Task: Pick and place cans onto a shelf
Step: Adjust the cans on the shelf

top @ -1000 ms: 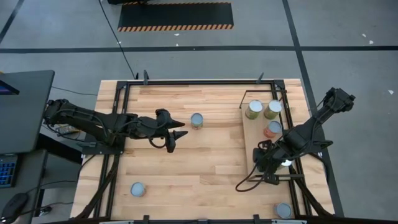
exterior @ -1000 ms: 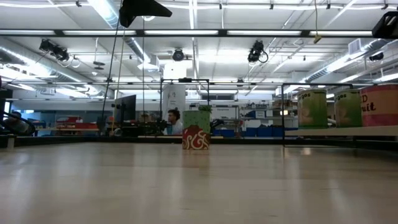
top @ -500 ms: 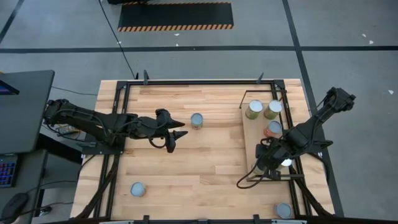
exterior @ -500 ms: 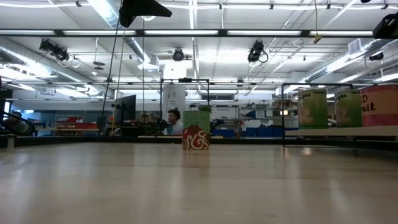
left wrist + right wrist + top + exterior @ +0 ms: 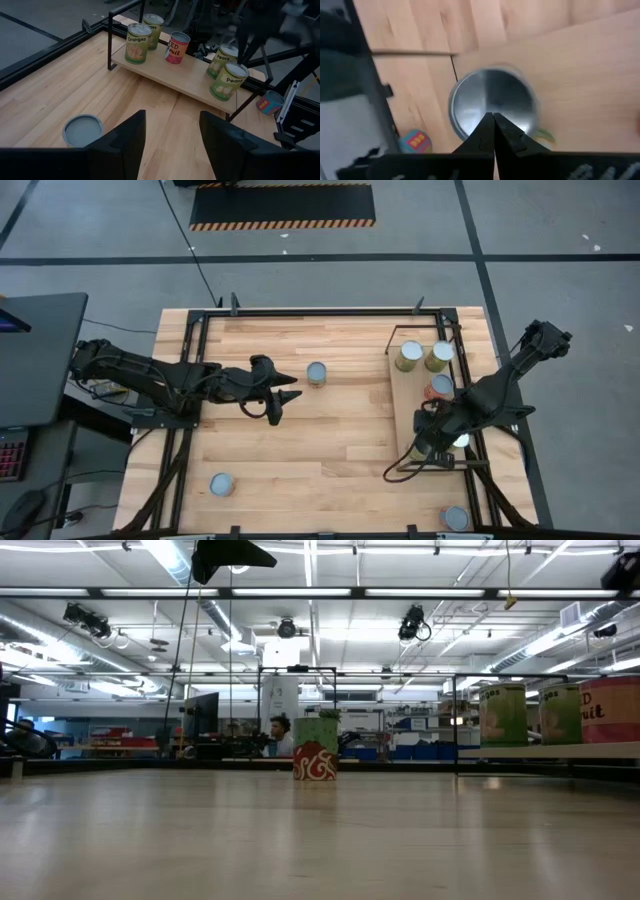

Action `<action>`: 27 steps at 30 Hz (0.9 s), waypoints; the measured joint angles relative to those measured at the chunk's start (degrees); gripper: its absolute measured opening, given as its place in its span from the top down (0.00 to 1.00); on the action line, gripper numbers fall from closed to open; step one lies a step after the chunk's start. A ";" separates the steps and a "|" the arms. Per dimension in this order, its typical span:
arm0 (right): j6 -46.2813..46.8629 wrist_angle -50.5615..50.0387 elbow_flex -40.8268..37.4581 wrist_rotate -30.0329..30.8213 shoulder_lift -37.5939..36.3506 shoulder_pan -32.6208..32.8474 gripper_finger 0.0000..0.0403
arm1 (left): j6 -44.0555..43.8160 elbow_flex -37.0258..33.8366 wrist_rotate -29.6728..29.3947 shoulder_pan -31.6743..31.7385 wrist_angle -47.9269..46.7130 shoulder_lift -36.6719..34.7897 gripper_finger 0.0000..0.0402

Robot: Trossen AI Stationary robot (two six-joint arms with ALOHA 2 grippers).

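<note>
In the high view, the left gripper (image 5: 285, 399) sits left of centre with its fingers spread and empty, and the nearest loose can (image 5: 316, 374) stands upright just up and to the right of the fingertips, apart from them. The left arm is far nearer to it than the right.

The right gripper (image 5: 425, 443) hangs over the lower end of the shelf (image 5: 405, 395) at the right of the frame, fingers pressed together directly above a can's silver top (image 5: 492, 107).

The left wrist view shows 5 cans standing on the shelf. 2 more wait on the butcher-block table (image 5: 330, 450), at lower left (image 5: 221, 484) and lower right (image 5: 455, 518). Beyond lies grey floor; the low view shows a lit workshop with a person seated far back.
</note>
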 joint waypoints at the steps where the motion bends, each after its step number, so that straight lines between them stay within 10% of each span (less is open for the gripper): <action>1: 0.30 -1.55 1.11 0.41 -0.89 -0.18 1.00 | 0.06 0.00 0.00 0.00 0.00 0.00 0.52; 11: 7.23 -16.00 -0.32 -3.48 -10.79 1.51 1.00 | 0.07 0.00 -0.02 0.04 0.00 0.00 0.52; 27: 6.85 -8.54 -10.53 -10.30 -13.45 4.57 1.00 | -1.44 0.00 -0.02 -0.02 0.00 0.00 0.52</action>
